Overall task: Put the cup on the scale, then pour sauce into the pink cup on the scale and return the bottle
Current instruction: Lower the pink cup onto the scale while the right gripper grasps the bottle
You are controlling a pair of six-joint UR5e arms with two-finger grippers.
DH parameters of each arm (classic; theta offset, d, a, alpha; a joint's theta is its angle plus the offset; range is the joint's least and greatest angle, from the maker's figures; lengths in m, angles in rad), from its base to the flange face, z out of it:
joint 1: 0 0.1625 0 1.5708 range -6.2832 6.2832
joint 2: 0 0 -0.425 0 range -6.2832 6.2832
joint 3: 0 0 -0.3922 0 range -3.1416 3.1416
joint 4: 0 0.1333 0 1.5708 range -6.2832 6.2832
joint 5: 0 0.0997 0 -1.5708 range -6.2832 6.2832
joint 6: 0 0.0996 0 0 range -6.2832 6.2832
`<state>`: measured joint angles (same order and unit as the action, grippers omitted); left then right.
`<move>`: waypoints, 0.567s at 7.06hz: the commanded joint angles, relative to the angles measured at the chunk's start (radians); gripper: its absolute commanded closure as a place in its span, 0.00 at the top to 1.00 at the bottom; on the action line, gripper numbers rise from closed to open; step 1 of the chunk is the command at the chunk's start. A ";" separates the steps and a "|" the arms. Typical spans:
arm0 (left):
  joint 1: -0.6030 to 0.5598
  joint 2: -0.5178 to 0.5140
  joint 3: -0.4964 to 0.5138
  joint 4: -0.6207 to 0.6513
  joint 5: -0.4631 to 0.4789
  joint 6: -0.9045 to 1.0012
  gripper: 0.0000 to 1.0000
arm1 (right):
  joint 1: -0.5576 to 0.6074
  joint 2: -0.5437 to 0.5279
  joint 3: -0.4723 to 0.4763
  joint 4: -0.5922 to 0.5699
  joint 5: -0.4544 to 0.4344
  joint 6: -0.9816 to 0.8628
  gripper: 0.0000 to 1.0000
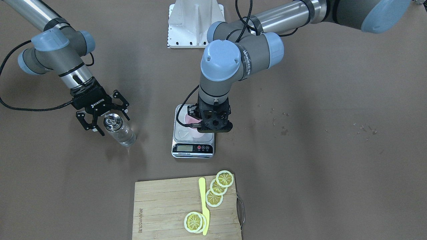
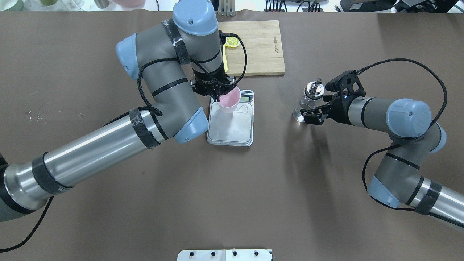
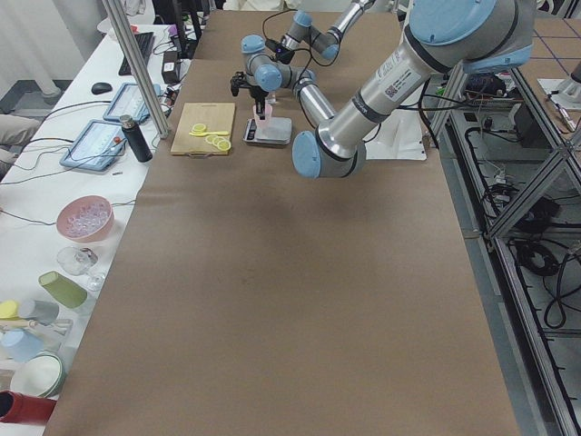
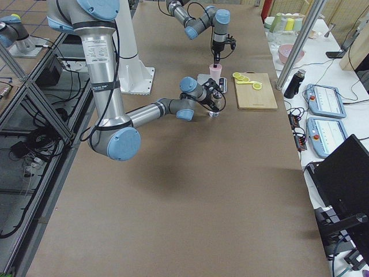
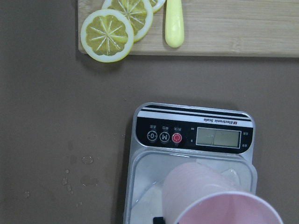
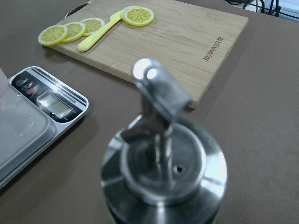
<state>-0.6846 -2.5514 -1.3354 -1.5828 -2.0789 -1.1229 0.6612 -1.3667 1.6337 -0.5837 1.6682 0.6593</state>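
Observation:
My left gripper [image 2: 220, 97] is shut on the rim of the pale pink cup [image 2: 229, 102] and holds it upright over the display end of the scale [image 2: 232, 127]. I cannot tell whether the cup touches the platform. The left wrist view shows the cup [image 5: 210, 198] low over the scale [image 5: 194, 135]. The glass bottle [image 2: 301, 110] with its metal pourer cap stands upright on the table to the scale's right. My right gripper [image 2: 317, 102] is open, one finger on each side of the bottle. The right wrist view looks down on the cap [image 6: 163, 163].
A bamboo cutting board [image 1: 166, 206] with lemon slices [image 1: 218, 188] and a yellow knife [image 1: 204, 206] lies beyond the scale on the operators' side. Water drops [image 5: 86, 161] lie on the brown table cover beside the scale. The robot's white base plate [image 1: 195, 25] is behind the scale.

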 commanded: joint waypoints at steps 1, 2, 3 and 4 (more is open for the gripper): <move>0.002 0.002 -0.001 0.000 0.002 0.002 0.00 | 0.000 0.014 -0.014 0.005 -0.004 -0.001 1.00; 0.007 0.005 0.001 -0.006 0.016 0.000 0.00 | 0.000 0.014 -0.015 0.005 -0.011 -0.001 1.00; 0.008 0.005 0.002 -0.006 0.019 0.000 0.00 | -0.002 0.020 -0.018 0.005 -0.012 0.000 1.00; 0.010 0.006 0.004 -0.006 0.019 0.000 0.00 | -0.002 0.030 -0.031 0.005 -0.013 0.000 1.00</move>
<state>-0.6771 -2.5464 -1.3333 -1.5885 -2.0626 -1.1228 0.6601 -1.3467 1.6139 -0.5784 1.6573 0.6591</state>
